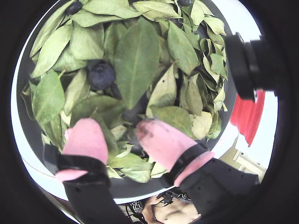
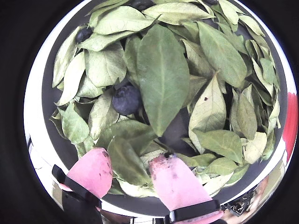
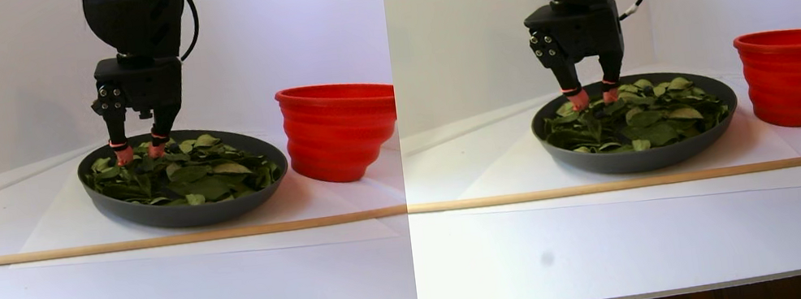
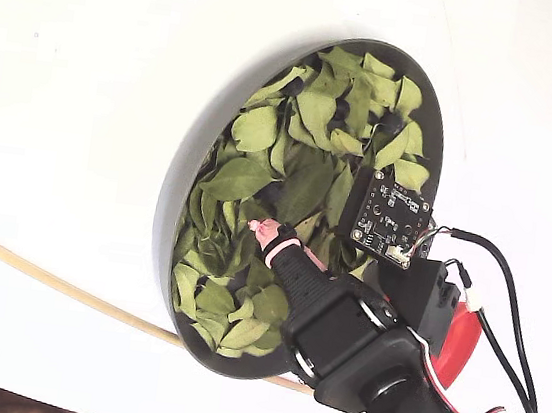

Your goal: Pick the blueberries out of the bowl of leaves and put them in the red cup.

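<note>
Jaws spread, empty, tips in the leaves (image 2: 161, 74); blueberries (image 2: 126, 99) remain in the bowl (image 3: 183, 213); red cup (image 3: 337, 130) contents unseen.

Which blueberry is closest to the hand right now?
The fully exposed blueberry beside the big central leaf, just ahead of the open hand. Other blueberries sit far off at the bowl's rim.

Black arm (image 3: 138, 32), pink-tipped pincer (image 1: 117, 135), black cables (image 4: 503, 285)
</note>
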